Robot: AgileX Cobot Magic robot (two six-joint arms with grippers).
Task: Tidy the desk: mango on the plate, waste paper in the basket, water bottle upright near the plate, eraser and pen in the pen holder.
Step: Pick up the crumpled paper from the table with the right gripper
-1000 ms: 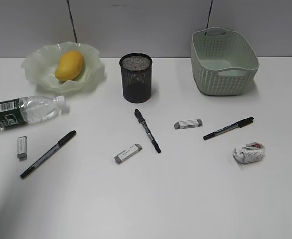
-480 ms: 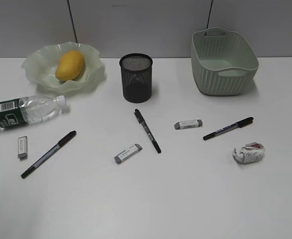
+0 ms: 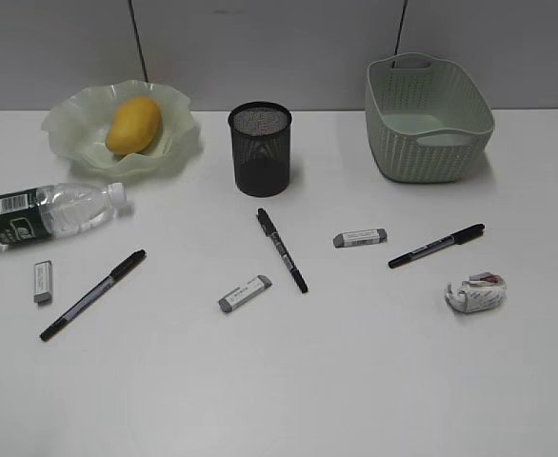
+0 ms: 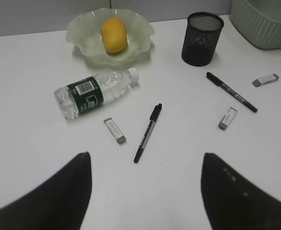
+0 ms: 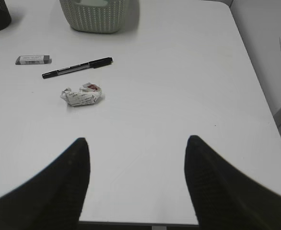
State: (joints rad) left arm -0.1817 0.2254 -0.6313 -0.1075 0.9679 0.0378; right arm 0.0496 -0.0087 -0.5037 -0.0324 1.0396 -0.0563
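The mango [image 3: 132, 125] lies in the plate [image 3: 74, 129] at the back left; it also shows in the left wrist view [image 4: 113, 34]. The water bottle [image 3: 46, 213] lies on its side on the desk [image 3: 355, 381]. The waste paper [image 3: 475, 292] sits at the right, also in the right wrist view [image 5: 82, 96]. The pen holder [image 3: 260, 149] and basket [image 3: 427, 119] stand at the back. Three pens [image 3: 282, 249] [image 3: 92, 294] [image 3: 436, 246] and three erasers [image 3: 245, 293] [image 3: 359, 238] [image 3: 42, 282] lie loose. My left gripper [image 4: 145, 160] and right gripper [image 5: 135, 143] are open and empty, out of the exterior view.
The desk's right edge [image 5: 255, 72] and its near edge [image 5: 140, 224] show in the right wrist view. A grey wall panel [image 3: 279, 48] stands behind the desk.
A dark part of the left arm at the far left edge of the exterior view has gone out of view. The objects have not moved.
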